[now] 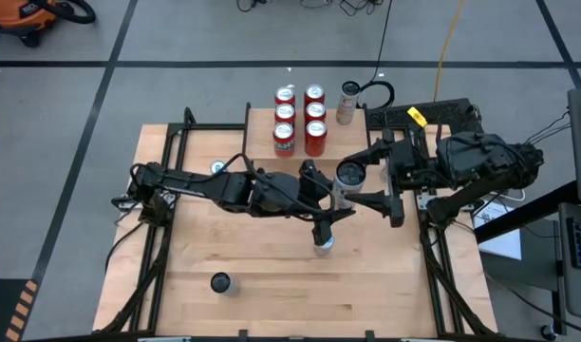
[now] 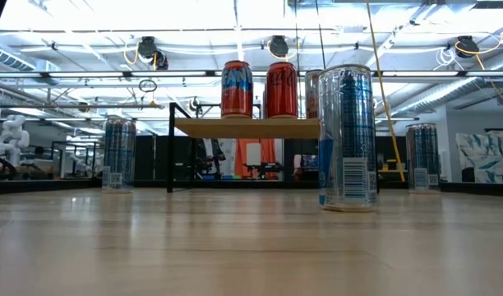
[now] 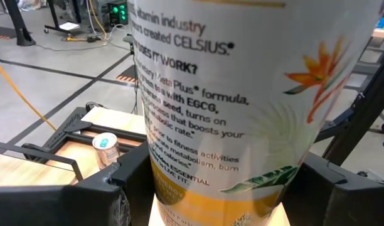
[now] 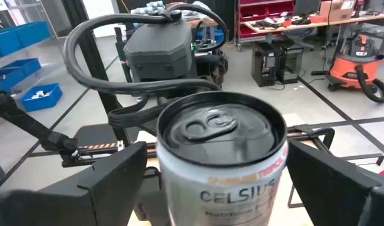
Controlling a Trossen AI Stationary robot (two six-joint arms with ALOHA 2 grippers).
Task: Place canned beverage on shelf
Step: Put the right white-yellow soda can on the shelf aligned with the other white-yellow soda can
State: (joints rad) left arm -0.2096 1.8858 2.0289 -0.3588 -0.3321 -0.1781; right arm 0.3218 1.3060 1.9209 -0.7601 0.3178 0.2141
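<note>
**Can held in the air between both grippers, shelf still to reach**

From above: the left gripper (image 1: 328,220) is over the middle of the table, closed on the lower part of a white can (image 1: 349,174). The right gripper (image 1: 365,177) has its fingers spread wide on either side of the can's top, not touching it. The shelf (image 1: 262,133) is at the far edge and carries six red cans (image 1: 300,119).

Table-level view: neither gripper shows, so the can seems to be lifted.

Left wrist view: the can fills the frame, and the dark fingers (image 3: 126,182) press against its sides.

Right wrist view: the pull-tab lid faces up, with a clear gap to each finger.

This looks like a handover. The right fingers should close squarely on the body below the rim before the left lets go.

The can's long axis is near vertical, top up, leaning slightly
</note>
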